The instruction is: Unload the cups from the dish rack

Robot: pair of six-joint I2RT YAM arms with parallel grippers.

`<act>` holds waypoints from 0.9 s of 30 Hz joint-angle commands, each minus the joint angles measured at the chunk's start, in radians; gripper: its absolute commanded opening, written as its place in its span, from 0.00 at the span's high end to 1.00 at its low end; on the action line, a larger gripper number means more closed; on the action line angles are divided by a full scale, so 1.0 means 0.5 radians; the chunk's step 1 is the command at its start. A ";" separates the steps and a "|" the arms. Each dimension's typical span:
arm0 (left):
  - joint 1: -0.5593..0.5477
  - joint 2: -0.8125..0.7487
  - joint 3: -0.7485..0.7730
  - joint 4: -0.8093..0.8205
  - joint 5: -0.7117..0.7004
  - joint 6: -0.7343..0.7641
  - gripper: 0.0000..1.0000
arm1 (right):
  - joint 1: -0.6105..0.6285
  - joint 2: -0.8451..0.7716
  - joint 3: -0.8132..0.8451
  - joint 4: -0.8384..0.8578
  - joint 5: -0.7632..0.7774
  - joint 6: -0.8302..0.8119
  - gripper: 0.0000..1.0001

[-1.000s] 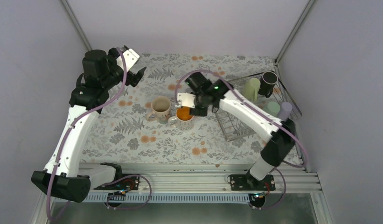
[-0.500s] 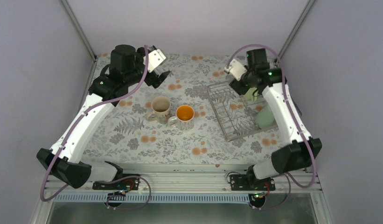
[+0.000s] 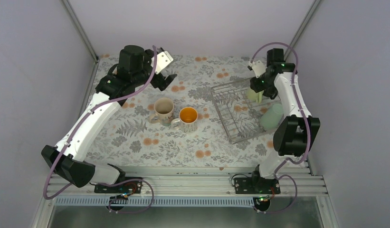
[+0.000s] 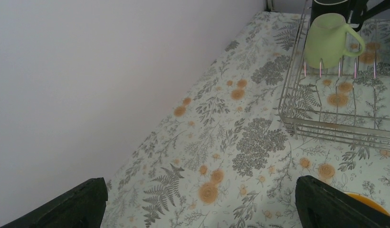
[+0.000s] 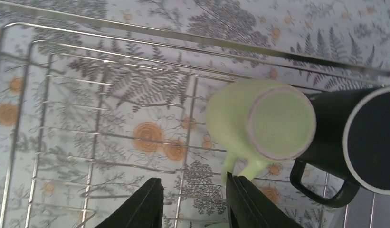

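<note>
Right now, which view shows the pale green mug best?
Right wrist: the pale green mug is close, base up, handle visible. Left wrist shows it smaller, side-on; top external, partly behind the right arm.

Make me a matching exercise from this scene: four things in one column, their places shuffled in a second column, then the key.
Things
1. pale green mug
2. mug with orange inside
3. green tumbler
4. left gripper

Places
A. upright on the table, beside the cream patterned mug
B. in the air over the table's far left part, open, holding nothing
C. base up in the dish rack, next to the black mug
D. in the dish rack's near right part

Pairs: 1-C, 2-A, 3-D, 4-B
</note>
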 commanded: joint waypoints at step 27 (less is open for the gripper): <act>-0.013 -0.015 -0.319 0.267 0.042 -0.004 0.00 | -0.314 0.392 -0.212 0.355 -0.032 0.208 0.60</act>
